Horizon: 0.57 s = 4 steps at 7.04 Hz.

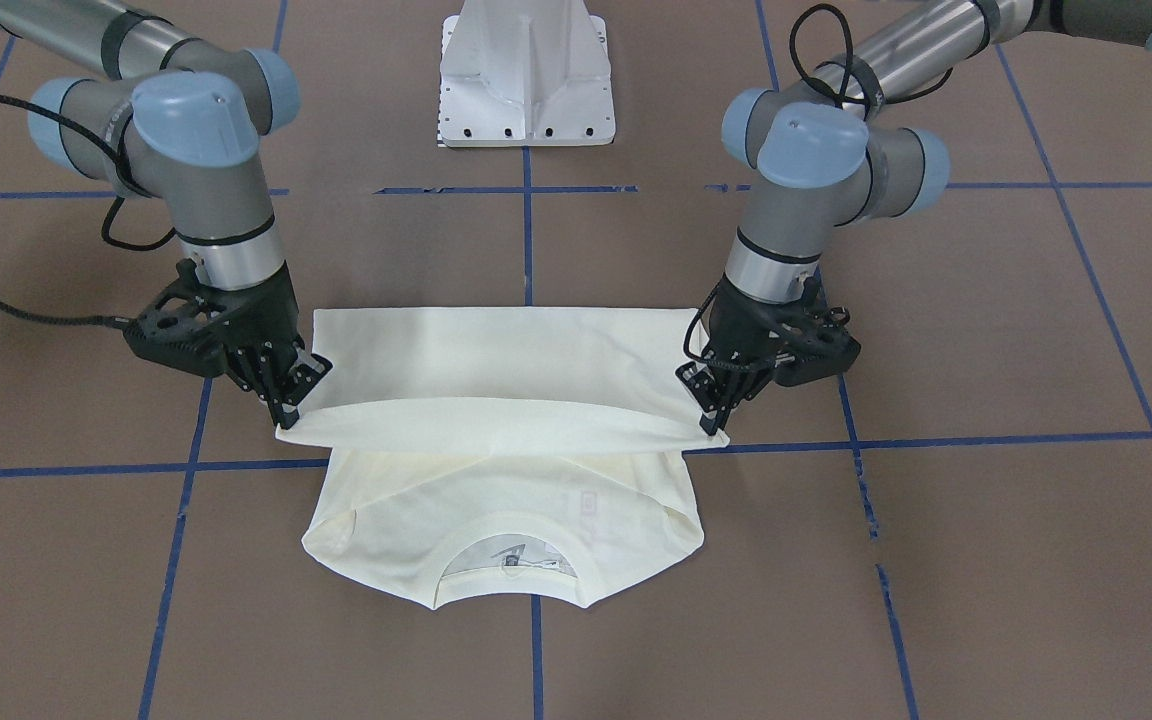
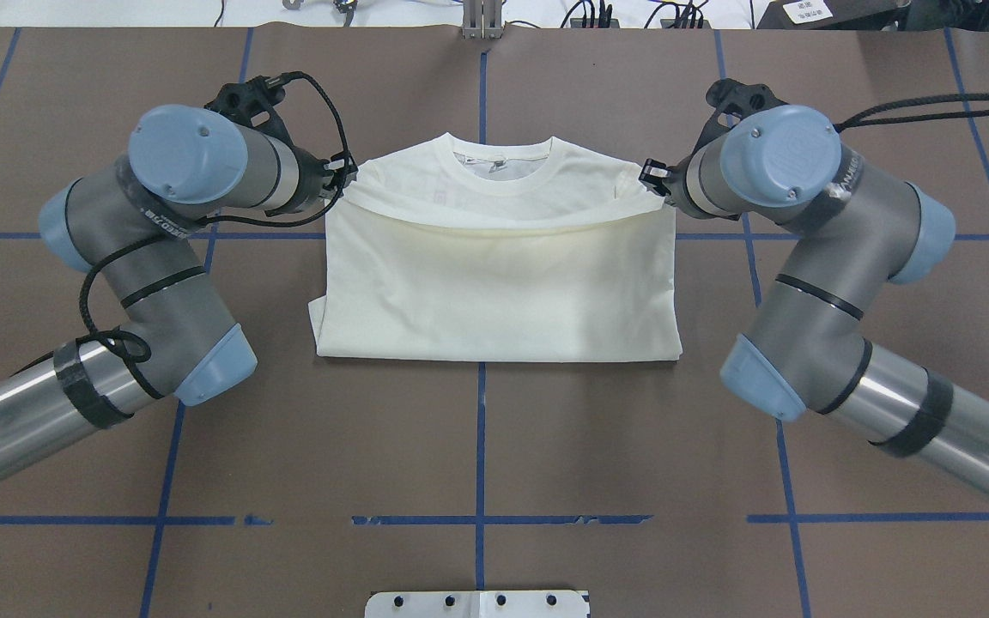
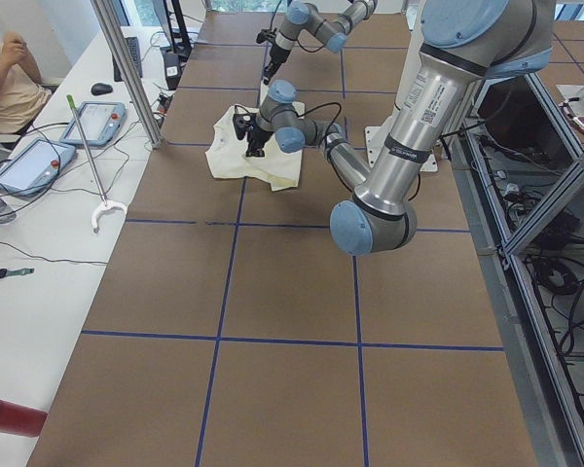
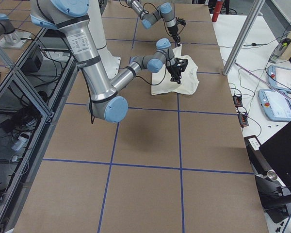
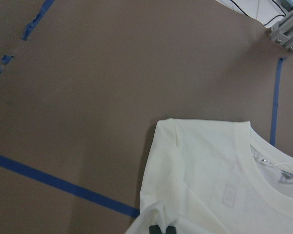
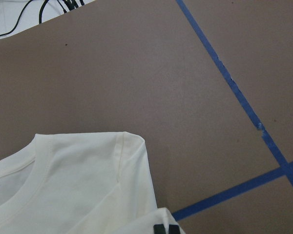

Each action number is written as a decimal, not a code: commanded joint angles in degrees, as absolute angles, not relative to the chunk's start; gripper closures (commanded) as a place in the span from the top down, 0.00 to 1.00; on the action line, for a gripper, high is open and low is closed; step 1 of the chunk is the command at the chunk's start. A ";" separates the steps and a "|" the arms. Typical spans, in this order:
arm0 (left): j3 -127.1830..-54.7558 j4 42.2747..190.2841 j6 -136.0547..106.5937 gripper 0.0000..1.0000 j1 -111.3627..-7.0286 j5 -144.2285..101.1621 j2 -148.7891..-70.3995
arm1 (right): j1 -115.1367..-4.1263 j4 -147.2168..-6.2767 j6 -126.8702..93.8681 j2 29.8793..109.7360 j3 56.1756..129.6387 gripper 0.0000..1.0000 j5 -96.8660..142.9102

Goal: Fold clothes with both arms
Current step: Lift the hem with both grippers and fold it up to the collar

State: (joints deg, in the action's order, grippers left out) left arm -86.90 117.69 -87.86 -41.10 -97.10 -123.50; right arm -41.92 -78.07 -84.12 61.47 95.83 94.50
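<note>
1 shirt (image 1: 496, 500) (half folded) | 2 arms: left arm (image 1: 816, 180), right arm (image 1: 206, 170) | both jaws clamped on raised shirt corners

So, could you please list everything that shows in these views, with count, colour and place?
shirt: one, cream-white, table centre, doubled over, its top edge held up short of the collar.
table: one, brown, under everything.
tape lines: several, blue, gridding the table.
base block: one, white, between the arms.
side table: one, white, along the brown table.
pendants: two, grey-blue, on the side table.
cylinder: one, red, side table's near end.
person: one, seated at the side table.
left arm: grey-silver, blue caps.
right arm: the same.
left gripper: black, shut on a shirt corner.
right gripper: black, shut on the other.
</note>
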 commanded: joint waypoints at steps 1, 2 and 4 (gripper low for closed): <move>-77.73 124.94 -86.49 0.00 -41.75 -96.86 -125.24 | -42.98 -77.78 -82.88 55.66 86.25 0.00 94.92; -76.22 127.07 -86.31 0.00 -41.75 -96.77 -125.24 | -42.89 -75.35 -82.79 55.37 82.57 0.00 94.57; -74.37 128.92 -85.52 0.00 -41.84 -96.59 -125.68 | -43.33 -69.53 -82.88 54.41 76.66 0.00 94.48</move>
